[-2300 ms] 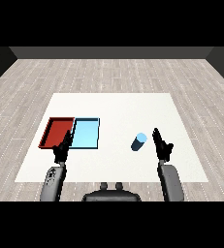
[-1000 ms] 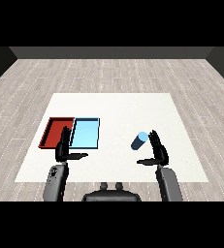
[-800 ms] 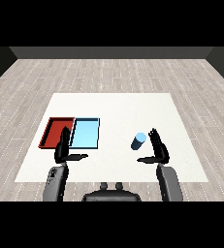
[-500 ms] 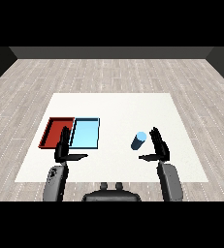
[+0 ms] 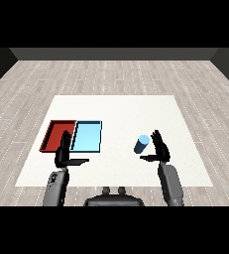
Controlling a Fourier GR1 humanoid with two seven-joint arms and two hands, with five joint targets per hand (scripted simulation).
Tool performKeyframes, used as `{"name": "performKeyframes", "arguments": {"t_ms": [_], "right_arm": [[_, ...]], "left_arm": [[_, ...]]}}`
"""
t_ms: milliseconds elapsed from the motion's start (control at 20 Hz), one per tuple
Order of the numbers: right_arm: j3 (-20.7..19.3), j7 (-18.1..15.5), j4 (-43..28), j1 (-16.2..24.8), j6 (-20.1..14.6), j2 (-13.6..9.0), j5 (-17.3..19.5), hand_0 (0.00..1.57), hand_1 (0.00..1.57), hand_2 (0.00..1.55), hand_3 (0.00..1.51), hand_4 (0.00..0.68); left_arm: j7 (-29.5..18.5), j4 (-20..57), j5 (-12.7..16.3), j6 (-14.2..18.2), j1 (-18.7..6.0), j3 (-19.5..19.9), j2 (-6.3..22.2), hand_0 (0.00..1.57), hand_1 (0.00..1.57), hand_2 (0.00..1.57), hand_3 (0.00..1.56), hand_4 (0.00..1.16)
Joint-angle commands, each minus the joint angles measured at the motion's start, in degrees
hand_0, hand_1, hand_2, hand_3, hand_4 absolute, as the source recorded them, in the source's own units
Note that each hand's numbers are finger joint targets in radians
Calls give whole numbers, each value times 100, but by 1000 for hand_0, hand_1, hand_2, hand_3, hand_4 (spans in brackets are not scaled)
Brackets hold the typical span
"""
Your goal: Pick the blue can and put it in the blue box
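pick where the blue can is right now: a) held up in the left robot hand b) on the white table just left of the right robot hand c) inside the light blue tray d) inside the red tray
b: the blue can stands on the white table beside the open right robot hand, apart from the light blue tray.

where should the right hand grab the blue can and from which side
Take the blue can around the middle of its round side, coming from its right, where the open right hand is beside it. It stands straight, so the fingers should curl across its width.
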Motion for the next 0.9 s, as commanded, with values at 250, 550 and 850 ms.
{"name": "performKeyframes", "arguments": {"t_ms": [250, 550, 850], "right_arm": [[-125, 192, 976, -872, -381, 40, 71, 0, 0, 0, 0, 0], [-76, -115, 1200, -639, -312, 190, -82, 0, 0, 0, 0, 0], [-107, -293, 1543, -721, -249, 173, -209, 0, 0, 0, 0, 0]], "left_arm": [[-4, -146, -23, -71, 251, 28, 82, 0, 0, 0, 0, 0], [334, -537, 2, 8, 95, -25, 50, 0, 0, 0, 0, 0], [448, -541, -119, 209, 86, -75, -68, 0, 0, 0, 0, 0]]}}
